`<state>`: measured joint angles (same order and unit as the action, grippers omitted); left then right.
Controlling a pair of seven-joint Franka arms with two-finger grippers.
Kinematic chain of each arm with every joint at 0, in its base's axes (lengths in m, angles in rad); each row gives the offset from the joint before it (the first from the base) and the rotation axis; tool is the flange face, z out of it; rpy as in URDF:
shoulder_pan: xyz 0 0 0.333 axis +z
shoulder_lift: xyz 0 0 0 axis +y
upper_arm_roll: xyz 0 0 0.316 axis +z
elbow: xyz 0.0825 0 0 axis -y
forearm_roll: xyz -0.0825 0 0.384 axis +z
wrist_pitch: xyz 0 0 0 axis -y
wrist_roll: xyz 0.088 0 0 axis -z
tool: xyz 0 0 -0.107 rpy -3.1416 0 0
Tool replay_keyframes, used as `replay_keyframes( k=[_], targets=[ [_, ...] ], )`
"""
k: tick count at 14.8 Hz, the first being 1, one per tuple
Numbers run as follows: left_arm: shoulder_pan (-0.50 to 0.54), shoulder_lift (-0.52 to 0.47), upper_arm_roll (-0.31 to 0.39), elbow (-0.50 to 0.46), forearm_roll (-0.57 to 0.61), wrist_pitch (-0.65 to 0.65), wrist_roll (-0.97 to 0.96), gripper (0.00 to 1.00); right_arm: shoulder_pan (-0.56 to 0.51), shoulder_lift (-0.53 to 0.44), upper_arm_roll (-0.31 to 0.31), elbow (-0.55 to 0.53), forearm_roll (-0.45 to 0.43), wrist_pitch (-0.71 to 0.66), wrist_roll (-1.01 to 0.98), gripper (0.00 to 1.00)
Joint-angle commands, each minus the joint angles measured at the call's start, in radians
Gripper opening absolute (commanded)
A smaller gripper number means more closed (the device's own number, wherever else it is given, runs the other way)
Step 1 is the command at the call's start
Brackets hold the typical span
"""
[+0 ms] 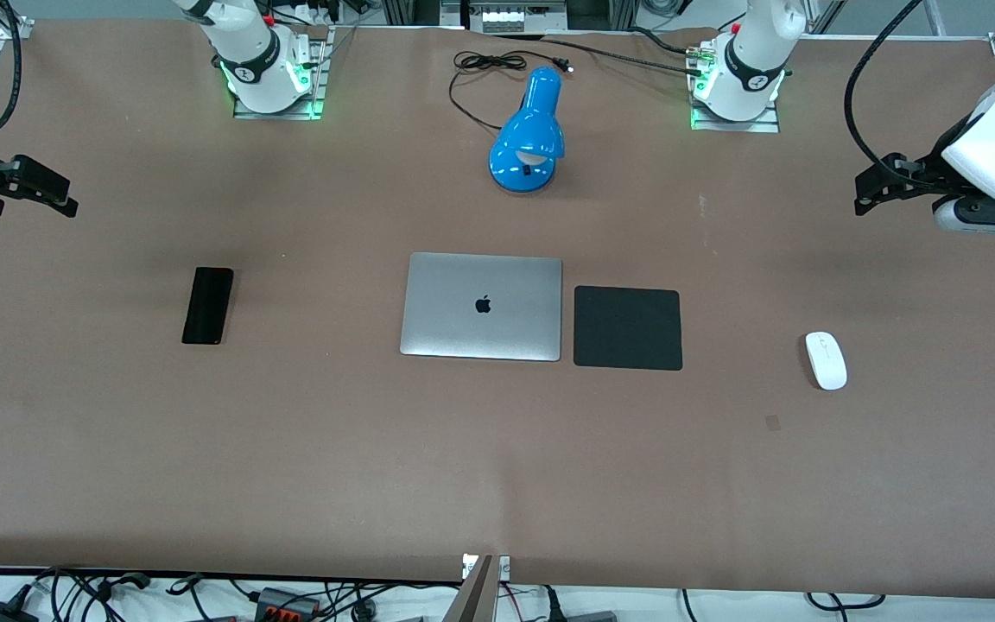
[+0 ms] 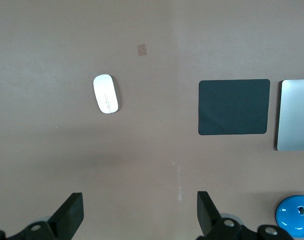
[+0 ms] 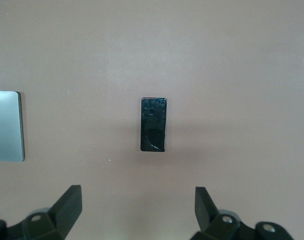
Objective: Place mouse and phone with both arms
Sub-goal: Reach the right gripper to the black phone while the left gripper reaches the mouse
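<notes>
On the brown table (image 1: 290, 449), front view: phone (image 1: 207, 305) flat toward the right arm's end, long axis running from the robots' edge to the camera's edge, slightly slanted. Mouse (image 1: 826, 360) flat toward the left arm's end, long axis much the same way, also slightly slanted. Between them, closed silver laptop (image 1: 481, 306) with black pad (image 1: 627, 328) just beside it; blue lamp (image 1: 529, 131) nearer the robots' edge. Right gripper (image 1: 27, 186) up in the air at the frame's edge, arm mostly cut off; left gripper (image 1: 882, 183) likewise, over the table's end.

Left wrist view: left gripper (image 2: 140, 212), fingers (image 2: 69, 212) wide apart, empty, only tips showing; mouse (image 2: 106, 93) well clear; laptop (image 2: 295, 114) and lamp (image 2: 294, 216) cut off.

Right wrist view: right gripper (image 3: 139, 206), fingers (image 3: 68, 205) spread, empty; phone (image 3: 153, 124), glossy face up; laptop (image 3: 7, 126) cut off.
</notes>
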<state>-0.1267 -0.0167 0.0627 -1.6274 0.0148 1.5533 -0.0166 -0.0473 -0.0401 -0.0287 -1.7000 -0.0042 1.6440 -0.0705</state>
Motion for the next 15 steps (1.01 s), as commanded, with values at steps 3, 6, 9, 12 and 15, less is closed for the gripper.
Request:
replay_keyframes(
  k=[3,6,9,12,15],
  targets=[
    [-0.004,0.008,0.006,0.017,-0.013,-0.007,0.012,1.00,0.004,0.005,0.009,0.029,-0.004,-0.023,0.024,1.00],
    [-0.004,0.008,0.006,0.017,-0.013,-0.007,0.012,1.00,0.003,0.009,0.009,0.026,0.003,-0.024,0.029,1.00],
    [-0.007,0.014,0.006,0.018,-0.012,0.014,0.010,1.00,0.003,0.020,0.009,0.002,-0.002,-0.023,0.029,1.00],
    [-0.008,0.079,0.005,0.066,-0.015,-0.012,0.003,1.00,0.006,0.064,0.009,-0.003,-0.003,-0.018,0.029,1.00],
    [-0.008,0.152,0.006,0.087,-0.023,-0.071,-0.003,1.00,0.007,0.141,0.009,0.002,-0.005,0.023,0.028,1.00]
  ],
)
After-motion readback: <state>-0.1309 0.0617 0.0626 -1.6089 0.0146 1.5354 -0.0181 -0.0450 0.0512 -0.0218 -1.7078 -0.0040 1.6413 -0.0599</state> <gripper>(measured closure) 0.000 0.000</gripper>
